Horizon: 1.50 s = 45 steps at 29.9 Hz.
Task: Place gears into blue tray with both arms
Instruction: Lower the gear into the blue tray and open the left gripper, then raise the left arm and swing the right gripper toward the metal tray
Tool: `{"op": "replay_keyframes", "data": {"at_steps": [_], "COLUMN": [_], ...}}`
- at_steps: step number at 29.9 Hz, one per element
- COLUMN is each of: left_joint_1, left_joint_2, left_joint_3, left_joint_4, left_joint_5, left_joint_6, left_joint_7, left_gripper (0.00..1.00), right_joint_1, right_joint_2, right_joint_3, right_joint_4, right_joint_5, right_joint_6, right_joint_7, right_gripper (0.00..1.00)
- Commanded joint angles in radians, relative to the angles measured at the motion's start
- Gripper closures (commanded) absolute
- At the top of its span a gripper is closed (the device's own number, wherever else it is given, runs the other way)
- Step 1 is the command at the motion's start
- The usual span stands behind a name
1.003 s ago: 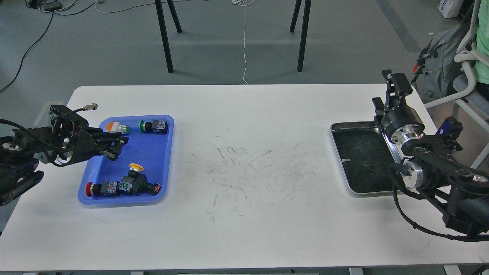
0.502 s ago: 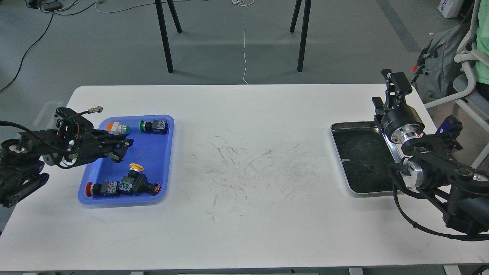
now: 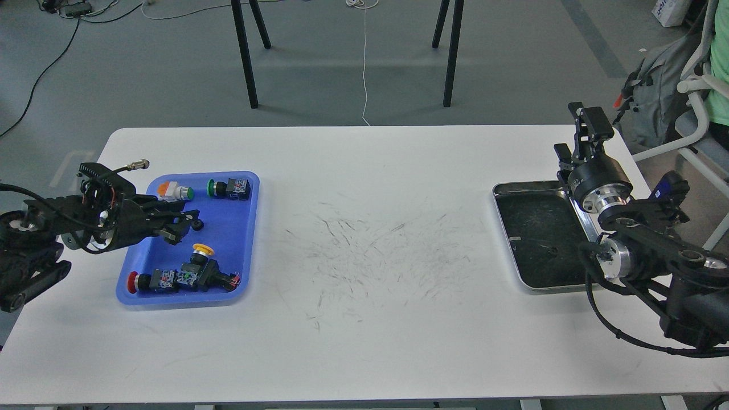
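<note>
Looking down at a white table [image 3: 364,341] that fills most of the frame, with a big patch of dark scuff marks [image 3: 376,250] right in the middle. Grey floor beyond it, black chair or stand legs [image 3: 245,54] along the top edge, a white cord [image 3: 365,62] hanging down top centre, and some cables in the upper left corner. A grey backpack [image 3: 655,94] sits on a white chair in the upper right.

Left side of the frame has the blue tray [image 3: 230,296], with several coloured push-button switches [image 3: 188,276] lying in it. My left gripper [image 3: 191,222] reaches in from the left edge over the tray's middle, fingers slightly spread. A small black gear [image 3: 198,225] sits right at the fingertips, over the blue floor; I can't tell if it's touching the fingers or already lying free in the tray.

Right side has the steel tray [image 3: 501,228] with a dark bottom; there's one tiny dark speck in it but it's too small for me to call. My right gripper [image 3: 584,128] points up toward the top of the frame just past the steel tray's far right corner, and its fingers are apart.
</note>
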Motion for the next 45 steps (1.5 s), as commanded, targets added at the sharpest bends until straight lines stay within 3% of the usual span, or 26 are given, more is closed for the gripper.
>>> {"op": "replay_keyframes", "data": {"at_steps": [1,13,18,22,26,31,35,45], "left_joint_1": [-0.020,-0.110,-0.122,-0.151,-0.151,-0.145,-0.134,-0.137], "left_joint_2": [0.022,0.013,-0.027,-0.084,-0.136,-0.193,-0.236,-0.337], "left_joint_3": [-0.004,-0.012,-0.043,-0.154,-0.269,-0.365,-0.429,-0.466], "left_joint_4": [-0.005,0.006,0.014,0.056,0.087,0.110,0.130,0.234], "left_joint_5": [-0.141,-0.737,-0.941,-1.103,-1.196,-1.277,-1.412,-1.565], "left_joint_6": [-0.003,-0.062,-0.121,-0.262,-0.379,-0.454,-0.563,-0.593], "left_joint_7": [0.000,0.000,0.000,0.000,0.000,0.000,0.000,0.000], "left_gripper": [0.46,0.11,0.07,0.04,0.01,0.00,0.00,0.00], "right_joint_1": [0.021,0.107,0.139,0.157,0.216,0.256,0.259,0.420], "right_joint_2": [-0.001,0.037,0.099,0.148,0.157,0.151,0.137,0.013], "right_joint_3": [-0.004,-0.063,-0.071,-0.083,-0.218,-0.307,-0.313,-0.592], "right_joint_4": [-0.002,-0.044,-0.085,-0.088,-0.088,-0.077,-0.064,0.025], "right_joint_5": [0.000,-0.011,-0.008,-0.011,-0.003,0.003,0.005,0.006], "right_joint_6": [0.000,0.006,0.009,0.011,0.011,0.029,0.037,0.146], "right_joint_7": [0.000,0.000,0.000,-0.001,-0.019,-0.021,-0.021,-0.051], "right_gripper": [0.04,0.04,0.04,0.03,0.03,0.03,0.03,0.03]}}
